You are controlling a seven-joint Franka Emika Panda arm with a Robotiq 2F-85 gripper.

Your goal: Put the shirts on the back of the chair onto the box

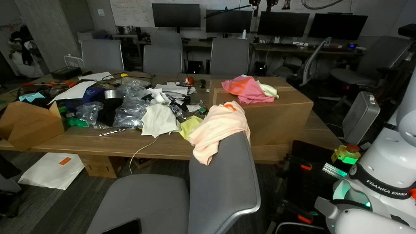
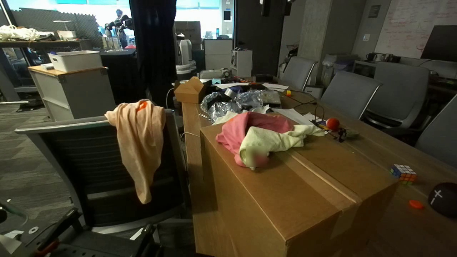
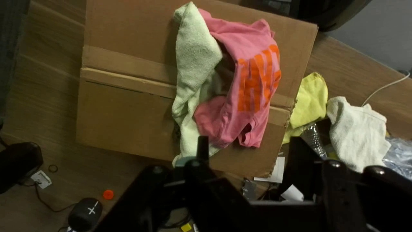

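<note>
A peach shirt with an orange mark (image 1: 224, 120) hangs over the back of the grey chair (image 1: 224, 185); it also shows in an exterior view (image 2: 141, 142). A large cardboard box (image 1: 276, 123) stands on the table beside the chair. A pink shirt with orange print (image 3: 257, 77) and a pale green cloth (image 3: 194, 54) lie crumpled together on top of the box (image 3: 125, 116). My gripper (image 3: 249, 141) is open and empty, high above the box. Its fingers show at the top edge in both exterior views (image 1: 264, 8) (image 2: 275, 9).
A yellow cloth (image 1: 190, 125), a white cloth (image 1: 159, 120), plastic bags (image 1: 131, 104) and a small carton (image 1: 35, 123) clutter the table. A Rubik's cube (image 2: 403, 173) and a black speaker (image 2: 444, 199) sit beside the box. More chairs line the far side.
</note>
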